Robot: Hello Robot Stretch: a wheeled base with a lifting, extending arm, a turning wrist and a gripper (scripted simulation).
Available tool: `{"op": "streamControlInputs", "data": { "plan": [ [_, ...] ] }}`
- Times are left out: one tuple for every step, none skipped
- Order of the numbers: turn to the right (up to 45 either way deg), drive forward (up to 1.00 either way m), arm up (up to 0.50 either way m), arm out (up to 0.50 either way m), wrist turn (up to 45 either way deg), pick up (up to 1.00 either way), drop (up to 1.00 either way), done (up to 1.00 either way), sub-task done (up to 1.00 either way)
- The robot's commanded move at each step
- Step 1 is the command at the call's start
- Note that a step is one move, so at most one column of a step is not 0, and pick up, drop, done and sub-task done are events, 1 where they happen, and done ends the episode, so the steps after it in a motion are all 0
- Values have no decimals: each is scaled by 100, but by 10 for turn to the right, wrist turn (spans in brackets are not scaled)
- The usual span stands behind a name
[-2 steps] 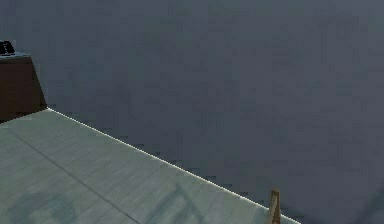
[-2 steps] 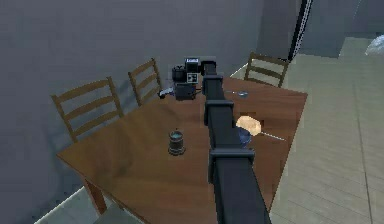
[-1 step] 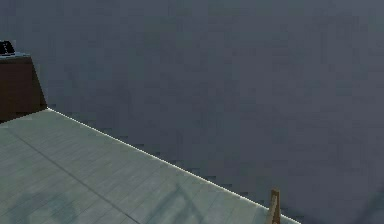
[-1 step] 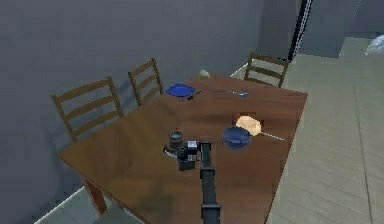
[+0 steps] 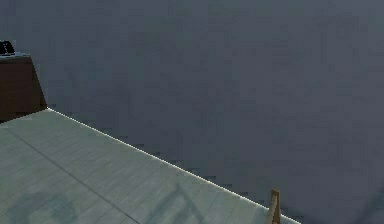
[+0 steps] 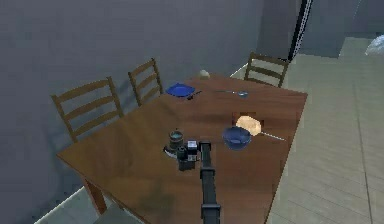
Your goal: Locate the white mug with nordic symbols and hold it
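In the arm side view the arm's dark bar [image 6: 208,185] rises over a brown wooden table [image 6: 130,150]. My gripper [image 6: 177,150] is at its far end, near the table's middle. A small greyish cup-like thing [image 6: 176,138] stands on the tabletop right at the gripper's far end, with a pale rim or dish under it. Its colour and any markings are too small to make out. I cannot tell whether the gripper holds anything.
The table also bears a blue plate [image 6: 180,91], a blue bowl [image 6: 236,137], a tan lump [image 6: 248,123] and cutlery [image 6: 240,94]. Wooden chairs [image 6: 88,105] [image 6: 146,78] [image 6: 266,68] stand around it. In the forward view a grey wall [image 5: 220,80] is ahead and a dark cabinet [image 5: 18,88] at the left.
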Motion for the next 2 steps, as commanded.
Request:
{"op": "streamControlInputs", "data": {
  "plan": [
    [0,0,10,0,0,0,0,0,0],
    [0,0,0,0,0,0,0,100,0]
  ]
}}
